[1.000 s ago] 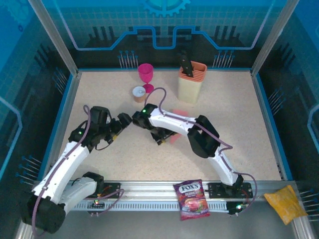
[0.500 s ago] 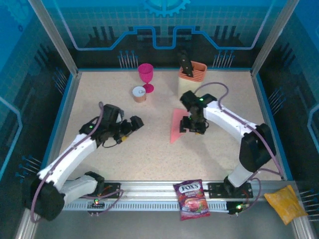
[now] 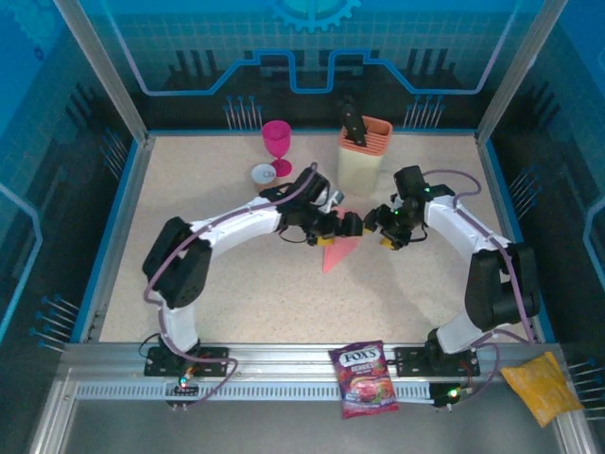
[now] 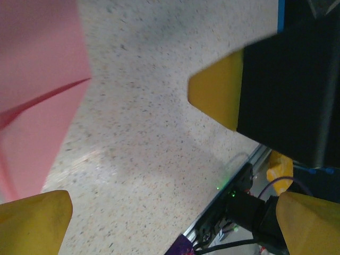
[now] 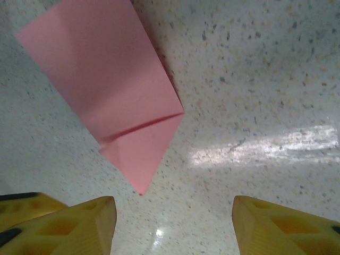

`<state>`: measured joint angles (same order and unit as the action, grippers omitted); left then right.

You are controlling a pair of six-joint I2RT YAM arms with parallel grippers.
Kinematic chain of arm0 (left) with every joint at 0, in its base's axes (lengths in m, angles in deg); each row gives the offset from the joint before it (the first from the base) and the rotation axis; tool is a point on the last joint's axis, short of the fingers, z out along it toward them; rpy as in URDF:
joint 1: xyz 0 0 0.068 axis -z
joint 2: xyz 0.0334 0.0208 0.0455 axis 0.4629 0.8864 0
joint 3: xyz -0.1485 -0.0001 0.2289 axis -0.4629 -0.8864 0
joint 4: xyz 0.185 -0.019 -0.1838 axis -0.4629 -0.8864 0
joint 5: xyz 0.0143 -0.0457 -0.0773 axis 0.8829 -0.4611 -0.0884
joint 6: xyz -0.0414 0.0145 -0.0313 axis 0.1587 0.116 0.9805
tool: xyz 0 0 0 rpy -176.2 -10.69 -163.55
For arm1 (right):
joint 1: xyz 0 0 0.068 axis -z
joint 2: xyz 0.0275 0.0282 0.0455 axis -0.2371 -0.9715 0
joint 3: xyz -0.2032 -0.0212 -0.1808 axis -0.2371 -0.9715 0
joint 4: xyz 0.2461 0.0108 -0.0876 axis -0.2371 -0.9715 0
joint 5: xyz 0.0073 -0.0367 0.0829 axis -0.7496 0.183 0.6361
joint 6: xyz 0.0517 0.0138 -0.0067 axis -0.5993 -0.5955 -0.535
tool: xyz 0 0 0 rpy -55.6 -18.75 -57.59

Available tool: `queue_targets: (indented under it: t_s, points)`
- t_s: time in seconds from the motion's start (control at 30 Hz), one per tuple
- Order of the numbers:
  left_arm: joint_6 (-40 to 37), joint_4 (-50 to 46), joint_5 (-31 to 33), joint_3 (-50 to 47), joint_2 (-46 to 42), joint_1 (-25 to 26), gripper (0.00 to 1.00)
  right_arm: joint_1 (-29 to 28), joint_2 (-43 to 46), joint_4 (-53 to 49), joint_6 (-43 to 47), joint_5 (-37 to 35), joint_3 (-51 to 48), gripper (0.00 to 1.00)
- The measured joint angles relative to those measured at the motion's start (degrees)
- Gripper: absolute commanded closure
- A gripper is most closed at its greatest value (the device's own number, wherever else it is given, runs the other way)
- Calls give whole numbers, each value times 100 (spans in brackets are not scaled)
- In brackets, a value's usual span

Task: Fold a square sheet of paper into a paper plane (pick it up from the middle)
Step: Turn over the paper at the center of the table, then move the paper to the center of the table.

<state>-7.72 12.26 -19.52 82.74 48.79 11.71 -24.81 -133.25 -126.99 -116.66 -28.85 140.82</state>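
— Two things first. Left gripper, how wide?
— Spread wide, nothing between the yellow fingers. Hangs over the middle of the worktop, aimed toward the right edge.
— Right gripper?
— Only partly open, and empty. Faces the left gripper from the right-edge side, just beside it, tips close together in the top view. One yellow finger of it close ahead in the left wrist view, apart from the left fingers.
— And the paper?
— Flat on the worktop, about the middle, a shade toward the right edge. Salmon pink, folded to a narrow wedge, with a crease across just behind the point. Point toward the near edge; wide end tucked under the left gripper in the top view. Clear of every finger in both wrist views, ahead of the tips rather than between them.
— Anything else on the worktop?
— Toward the far edge, a magenta goblet, left of centre, with a small cup just beside it on the near side. Right of those, a beige knife block, a black handle sticking up from it.
— Off the worktop?
— On the metal rail along the near edge, a purple candy bag, about midway. Toward the near right corner, a yellow bag.
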Motion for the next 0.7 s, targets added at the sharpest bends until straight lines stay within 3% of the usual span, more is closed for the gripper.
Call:
queue_targets:
  t_s: [0.7]
  points:
    - [-188,-92,-138,540,1169,-133,0,339,-330,365,-17,280,-638,44]
